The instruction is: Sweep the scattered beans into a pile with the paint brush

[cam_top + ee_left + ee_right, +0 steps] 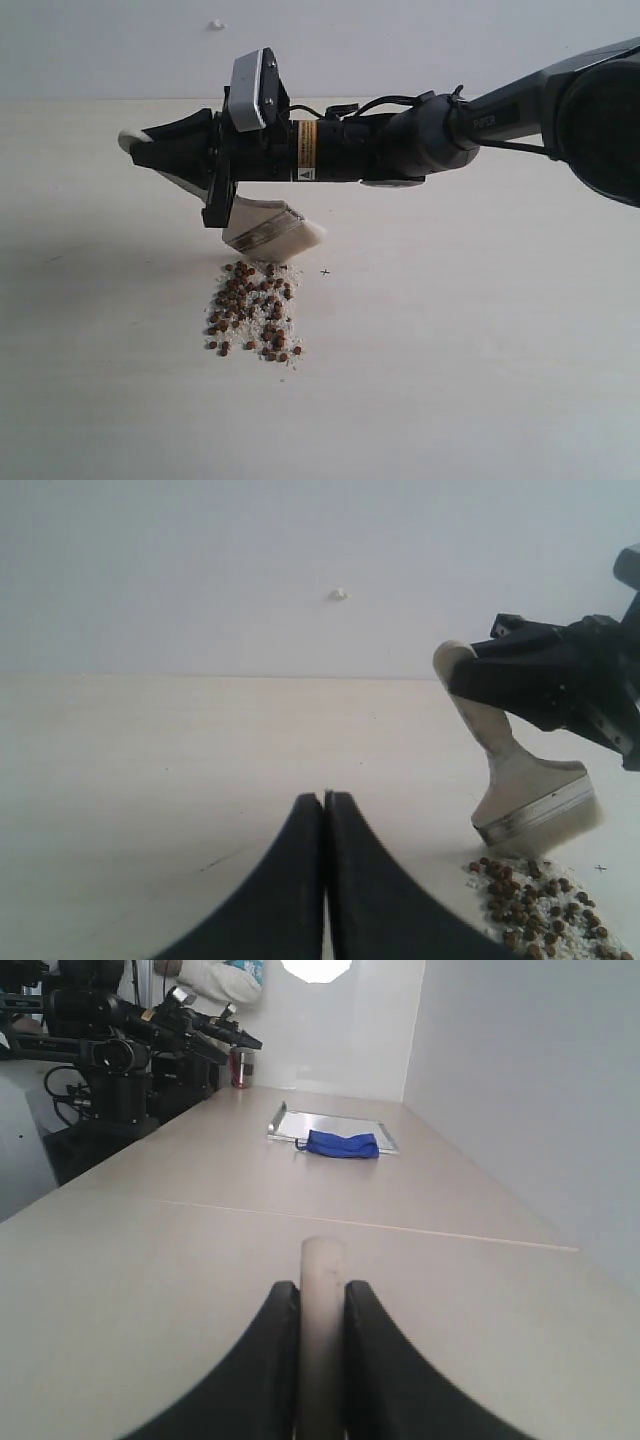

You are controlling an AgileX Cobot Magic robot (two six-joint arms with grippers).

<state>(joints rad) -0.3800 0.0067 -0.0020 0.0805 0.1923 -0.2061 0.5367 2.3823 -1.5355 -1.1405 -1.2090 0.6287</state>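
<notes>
The beans (252,310) lie in 1 loose cluster, dozens of them, mid-worktop (480,330) and well off its far edge. The right claw (135,148) is clamped on the handle of the 1 paint brush (270,228), tilting its bristles down just behind the cluster, I judge so it can drag strays inward. The left claw (325,800), jaws together and empty, sits nearby.

The word "PIPER" stands in pale letters on the grey link of the right arm (497,121). A label (306,150) with an orange band over white sits on that arm's black wrist; its print is too small to read. A small dark cross (325,271) is marked on the table (480,330), near the beans (252,310). The print on the red can (238,1067) is too blurred to read.
</notes>
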